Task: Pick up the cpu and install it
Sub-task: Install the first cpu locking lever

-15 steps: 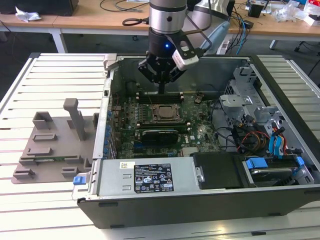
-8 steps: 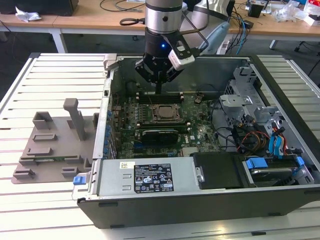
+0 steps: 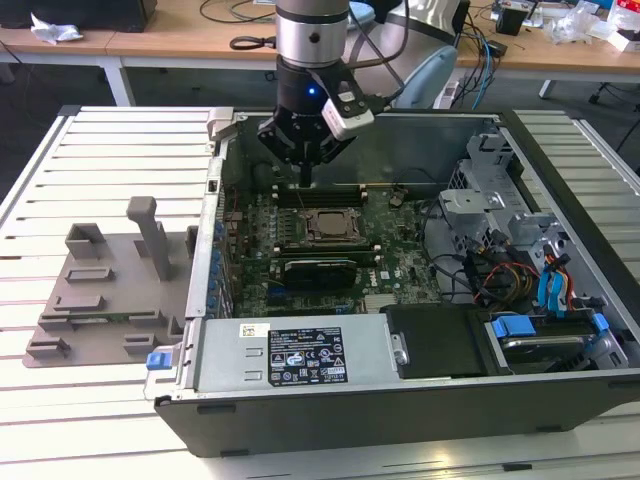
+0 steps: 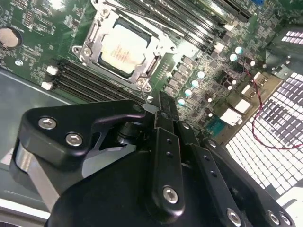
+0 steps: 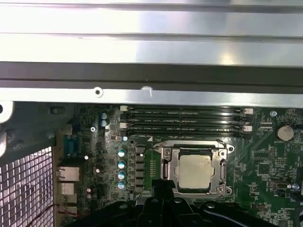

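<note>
The cpu (image 3: pixel 330 225), a flat silver square, lies inside the metal socket frame (image 3: pixel 352 236) on the green motherboard (image 3: pixel 395 268) in the open computer case. In both wrist views the cpu (image 4: pixel 124 47) (image 5: pixel 196 170) shows bare, with the frame around its edges. My gripper (image 3: pixel 305 178) hangs above the memory slots (image 3: pixel 318 195) just behind the socket, a little above the board and clear of the cpu. Its black fingers (image 4: pixel 164 111) are pressed together with nothing between them. The gripper (image 5: pixel 158 189) points down beside the socket's edge.
A grey plastic tray (image 3: pixel 100 300) with upright posts lies on the slatted table at the exterior view's left. The case walls (image 3: pixel 430 125) ring the board. Drive cages and cables (image 3: pixel 510 260) crowd the exterior view's right, and a power supply (image 3: pixel 300 355) sits in front.
</note>
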